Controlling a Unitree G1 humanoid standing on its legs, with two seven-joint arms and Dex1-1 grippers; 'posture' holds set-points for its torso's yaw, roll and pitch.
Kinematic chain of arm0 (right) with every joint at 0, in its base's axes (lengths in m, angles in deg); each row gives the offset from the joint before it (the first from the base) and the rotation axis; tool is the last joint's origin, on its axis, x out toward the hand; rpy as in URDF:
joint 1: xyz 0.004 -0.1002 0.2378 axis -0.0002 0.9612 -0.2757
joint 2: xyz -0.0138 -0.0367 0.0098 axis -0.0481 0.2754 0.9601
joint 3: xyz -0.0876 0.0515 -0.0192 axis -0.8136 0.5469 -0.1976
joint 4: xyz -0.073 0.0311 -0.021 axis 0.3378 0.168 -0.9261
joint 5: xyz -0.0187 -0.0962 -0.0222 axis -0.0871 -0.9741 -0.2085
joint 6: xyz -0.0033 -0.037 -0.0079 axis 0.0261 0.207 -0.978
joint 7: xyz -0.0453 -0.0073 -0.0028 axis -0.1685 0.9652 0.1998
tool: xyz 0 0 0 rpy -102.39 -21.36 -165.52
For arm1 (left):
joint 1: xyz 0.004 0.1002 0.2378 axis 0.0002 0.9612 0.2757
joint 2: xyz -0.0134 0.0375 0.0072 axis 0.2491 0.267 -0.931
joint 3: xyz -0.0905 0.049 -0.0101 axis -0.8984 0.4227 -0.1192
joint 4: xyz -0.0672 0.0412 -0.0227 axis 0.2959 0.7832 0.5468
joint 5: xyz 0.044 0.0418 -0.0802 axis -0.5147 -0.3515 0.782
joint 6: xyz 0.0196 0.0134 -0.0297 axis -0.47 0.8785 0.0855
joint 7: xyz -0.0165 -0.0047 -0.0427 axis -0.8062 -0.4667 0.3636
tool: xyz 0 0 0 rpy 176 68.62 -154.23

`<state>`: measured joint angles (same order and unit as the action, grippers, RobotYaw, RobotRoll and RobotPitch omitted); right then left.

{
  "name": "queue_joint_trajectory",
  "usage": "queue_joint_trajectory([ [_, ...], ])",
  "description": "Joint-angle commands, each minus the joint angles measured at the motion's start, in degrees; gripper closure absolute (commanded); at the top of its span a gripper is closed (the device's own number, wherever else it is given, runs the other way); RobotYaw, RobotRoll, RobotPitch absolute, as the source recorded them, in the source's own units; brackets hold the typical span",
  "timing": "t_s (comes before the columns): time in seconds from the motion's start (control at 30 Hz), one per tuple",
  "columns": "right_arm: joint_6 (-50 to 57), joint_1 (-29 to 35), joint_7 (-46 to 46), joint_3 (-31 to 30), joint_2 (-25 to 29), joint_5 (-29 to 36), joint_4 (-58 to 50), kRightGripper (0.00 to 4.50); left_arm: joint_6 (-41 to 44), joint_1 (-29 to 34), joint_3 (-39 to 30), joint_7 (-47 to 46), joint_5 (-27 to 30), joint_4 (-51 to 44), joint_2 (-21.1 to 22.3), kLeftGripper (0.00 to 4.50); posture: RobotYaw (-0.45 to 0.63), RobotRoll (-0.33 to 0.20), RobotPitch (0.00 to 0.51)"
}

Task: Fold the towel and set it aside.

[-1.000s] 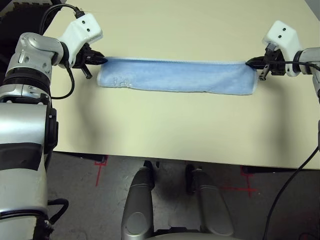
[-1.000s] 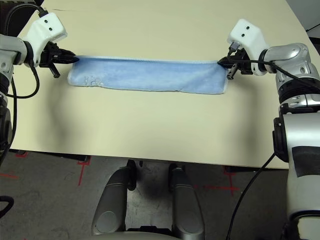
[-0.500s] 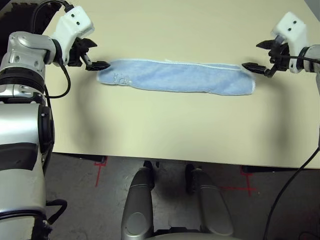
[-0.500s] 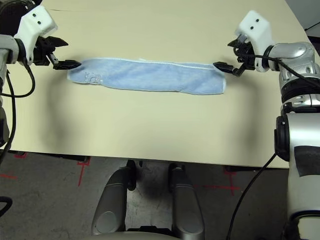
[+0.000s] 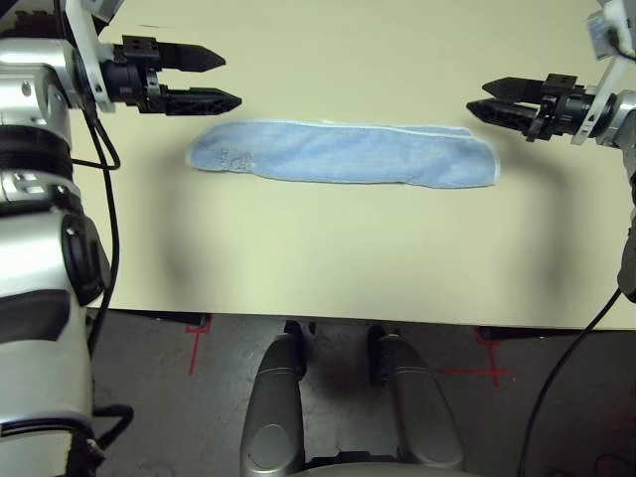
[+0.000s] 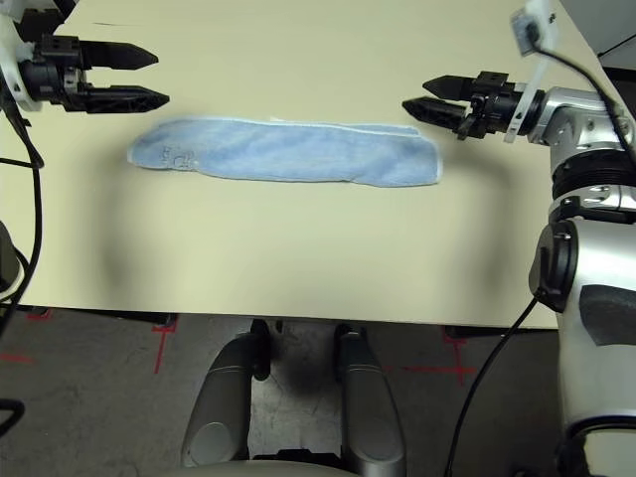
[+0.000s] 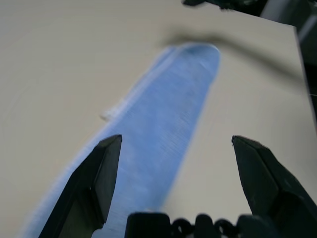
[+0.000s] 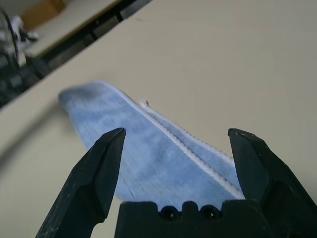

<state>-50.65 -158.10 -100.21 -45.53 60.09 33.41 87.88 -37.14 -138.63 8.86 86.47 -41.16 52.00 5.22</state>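
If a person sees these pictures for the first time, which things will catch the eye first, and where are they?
First, the towel: a long light-blue strip, folded narrow, lying flat across the middle of the beige table. Next, the two black grippers, each off one end of it and not touching it: the left gripper beyond its left end, the right gripper beyond its right end, both with jaws wide open.

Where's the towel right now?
In the head views the towel lies flat on the table as a long folded strip, between the open left gripper and right gripper, touching neither.
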Motion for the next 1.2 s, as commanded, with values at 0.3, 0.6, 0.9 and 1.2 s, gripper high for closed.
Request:
queue_joint_trajectory([
  [0.3,31.4,16.6,22.0,16.2,-0.5,16.7,-22.9,0.02,-13.2,13.2,-0.4,-7.2,1.4,-10.2,-0.1,0.0,0.03,0.0,0.286],
  [0.6,48.7,30.2,33.2,25.3,-2.9,27.5,-40.5,0.02,-17.2,15.4,0.2,-8.4,2.4,-10.4,-1.6,0.0,0.02,0.0,0.29],
  [0.9,55.0,34.7,43.0,31.6,-7.7,33.4,-49.0,0.02,-14.6,15.7,-0.8,-9.7,5.8,-10.6,-3.7,0.0,0.01,0.0,0.293],
  [1.2,52.0,38.2,51.3,33.4,-13.1,35.0,-53.1,0.02,-9.0,16.3,-0.4,-12.6,7.8,-14.8,-3.8,0.0,0.01,0.0,0.297],
])
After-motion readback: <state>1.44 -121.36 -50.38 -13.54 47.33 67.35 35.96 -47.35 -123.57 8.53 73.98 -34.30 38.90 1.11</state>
